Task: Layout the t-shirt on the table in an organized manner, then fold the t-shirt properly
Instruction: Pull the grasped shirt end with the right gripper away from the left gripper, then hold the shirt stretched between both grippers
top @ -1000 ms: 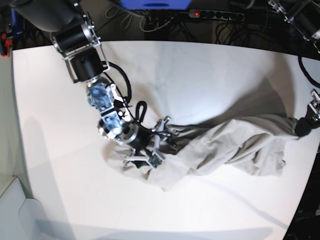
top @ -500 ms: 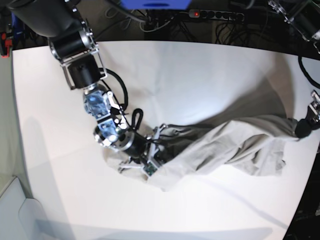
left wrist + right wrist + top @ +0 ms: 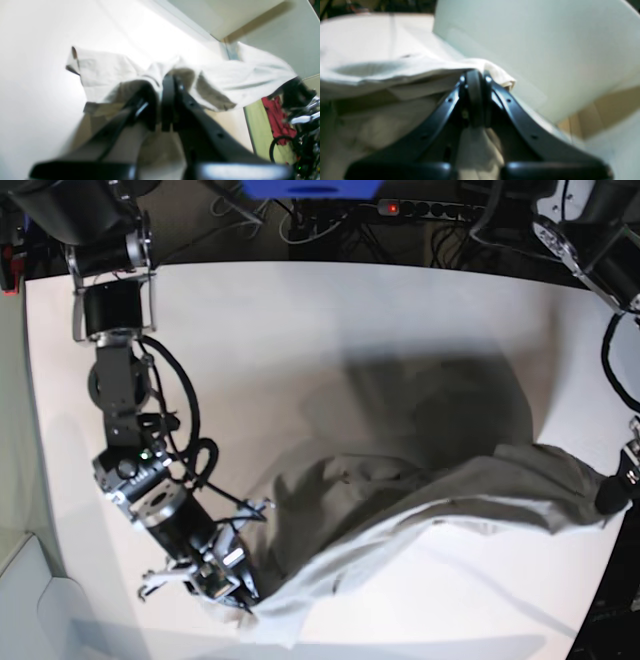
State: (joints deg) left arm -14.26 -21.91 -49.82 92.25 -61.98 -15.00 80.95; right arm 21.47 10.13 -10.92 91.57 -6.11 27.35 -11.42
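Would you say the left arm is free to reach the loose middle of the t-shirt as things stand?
Probably not: the left gripper is shut on the t-shirt at the table edge, and the right gripper pinches the other end.

Power strip (image 3: 432, 210), red cloth (image 3: 276, 120)

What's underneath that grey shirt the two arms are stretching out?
Only the white table and the t-shirt's shadow show beneath it. Whatever lies under the parts resting on the table is covered.
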